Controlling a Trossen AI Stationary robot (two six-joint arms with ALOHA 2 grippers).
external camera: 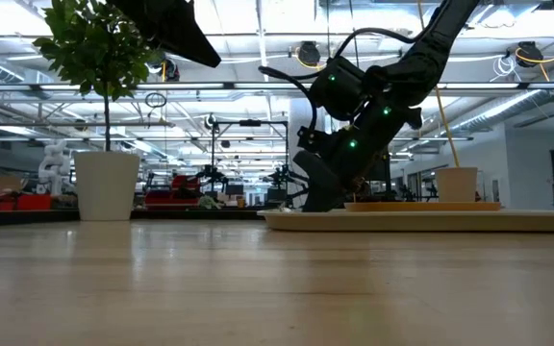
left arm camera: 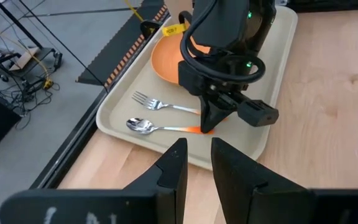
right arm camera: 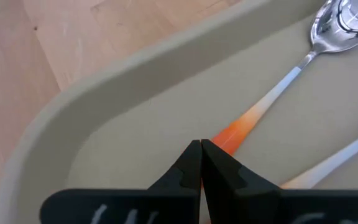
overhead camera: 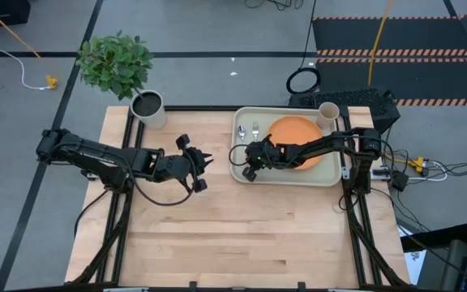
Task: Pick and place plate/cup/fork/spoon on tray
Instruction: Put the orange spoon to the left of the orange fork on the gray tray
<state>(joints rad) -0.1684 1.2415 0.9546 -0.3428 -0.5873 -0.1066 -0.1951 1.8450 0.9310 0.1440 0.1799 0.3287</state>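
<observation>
Orange-handled spoon (right arm camera: 272, 99) lies in the tray (right arm camera: 104, 106) — right gripper (right arm camera: 201, 163) fingers pinch its handle tip; left fingers (left arm camera: 174, 171) slightly apart.

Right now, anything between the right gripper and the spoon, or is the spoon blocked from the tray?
Nothing visible in the way. The right gripper is down at the spoon handle's orange end, fingertips together over it; a firm clamp can't be confirmed. The spoon already lies inside the tray, beside the fork. The left gripper waits over bare table.
</observation>
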